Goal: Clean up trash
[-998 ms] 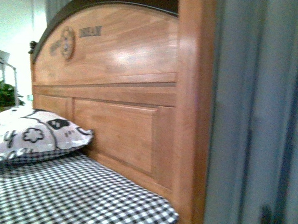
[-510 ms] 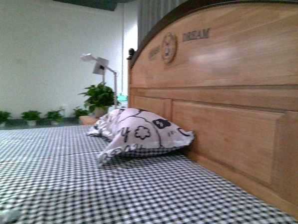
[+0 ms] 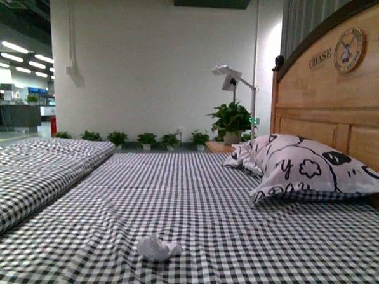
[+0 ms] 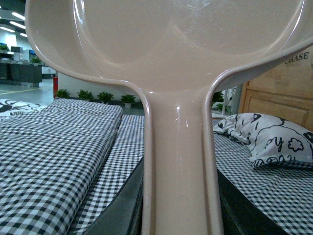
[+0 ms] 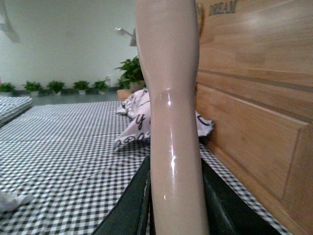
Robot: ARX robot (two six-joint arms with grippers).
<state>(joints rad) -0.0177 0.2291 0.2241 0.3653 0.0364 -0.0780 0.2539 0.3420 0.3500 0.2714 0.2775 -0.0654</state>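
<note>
The trash point(image 3: 159, 248), a small crumpled wad of white paper, lies on the black-and-white checked sheet of the bed point(image 3: 266, 248), towards the near edge of the front view and well apart from everything else on it. The right wrist view catches the same wad point(image 5: 12, 199) at the border of its picture, on the sheet. Further up the bed, a white pillow point(image 3: 309, 167) with black cartoon prints rests against the wooden headboard point(image 3: 344, 105), which carries a round emblem and carved lettering. A folded quilt point(image 3: 28, 178) with the same checked pattern lies on the left side of the bed.

Neither arm shows in the front view. In the left wrist view, the left gripper point(image 4: 180, 215) is clamped around the handle of a beige plastic dustpan point(image 4: 171, 58), its dark jaws pressed against both sides of the handle, the pan's bowl filling the upper part of the picture. In the right wrist view, the right gripper point(image 5: 173, 210) is closed in the same way on a pale glossy handle point(image 5: 171, 98); the handle's far end runs out of frame.

Beyond the bed stand a leafy potted plant point(image 3: 232, 119), a white lamp point(image 3: 228, 77) and a row of small plants along the white wall.
</note>
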